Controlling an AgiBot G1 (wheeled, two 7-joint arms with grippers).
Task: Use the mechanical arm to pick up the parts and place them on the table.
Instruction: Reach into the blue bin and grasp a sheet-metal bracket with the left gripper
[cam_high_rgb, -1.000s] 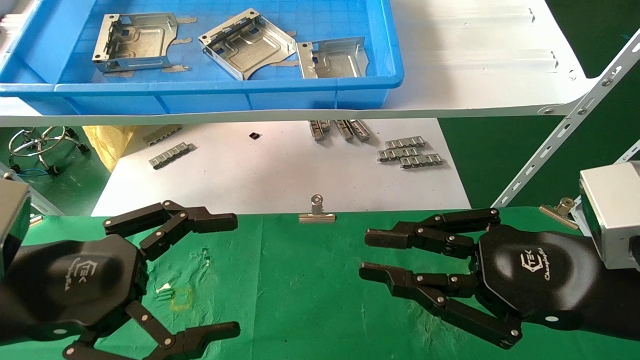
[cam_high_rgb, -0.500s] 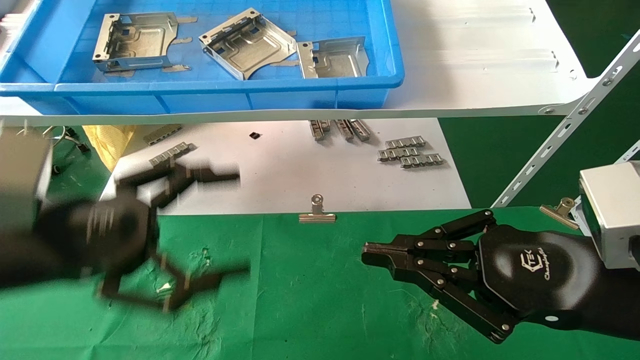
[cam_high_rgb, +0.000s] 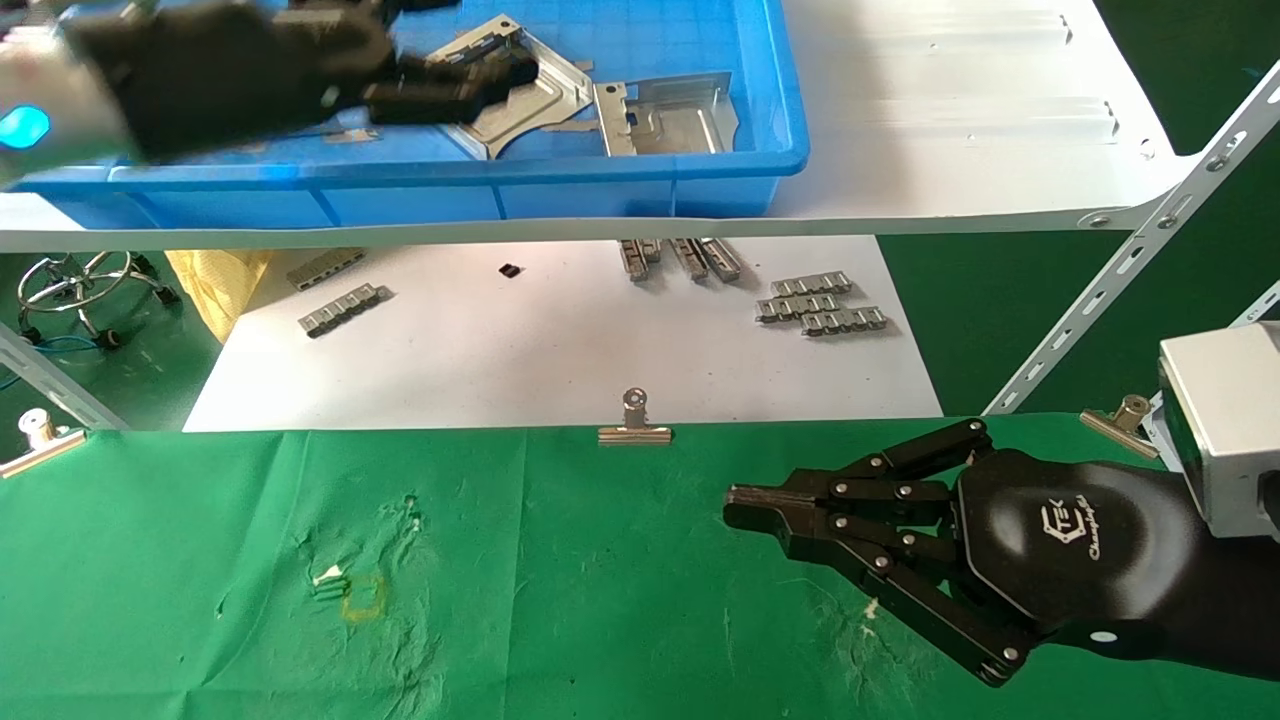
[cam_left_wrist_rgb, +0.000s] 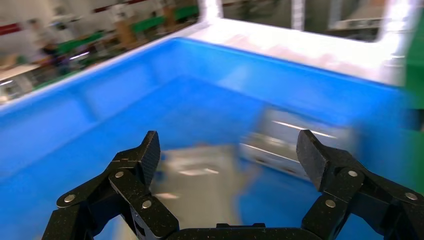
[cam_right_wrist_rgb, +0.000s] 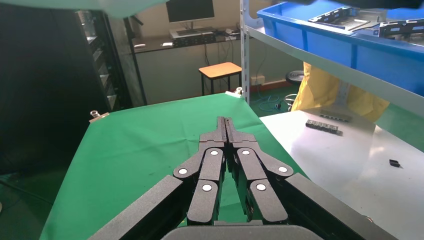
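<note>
Silvery sheet-metal parts lie in the blue bin (cam_high_rgb: 640, 175) on the upper shelf: a middle one (cam_high_rgb: 535, 95) and a right one (cam_high_rgb: 670, 115); the arm hides the left one. My left gripper (cam_high_rgb: 470, 45) hangs open and empty over the bin above the middle part. In the left wrist view the left gripper (cam_left_wrist_rgb: 230, 155) frames two blurred parts (cam_left_wrist_rgb: 200, 182) (cam_left_wrist_rgb: 295, 140). My right gripper (cam_high_rgb: 735, 500) is shut and empty, high over the green table (cam_high_rgb: 560, 600); its closed tips show in the right wrist view (cam_right_wrist_rgb: 226, 122).
The white shelf board (cam_high_rgb: 950, 130) carries the bin. Below it a white board (cam_high_rgb: 560, 350) holds small grey ridged strips (cam_high_rgb: 820, 305). Binder clips (cam_high_rgb: 634, 425) pin the cloth's edge. A slanted metal shelf strut (cam_high_rgb: 1130, 260) stands at the right.
My left gripper has risen from the green table up and forward over the blue bin, still open. My right gripper closed its fingers about half a second ago and has stayed in place since.
</note>
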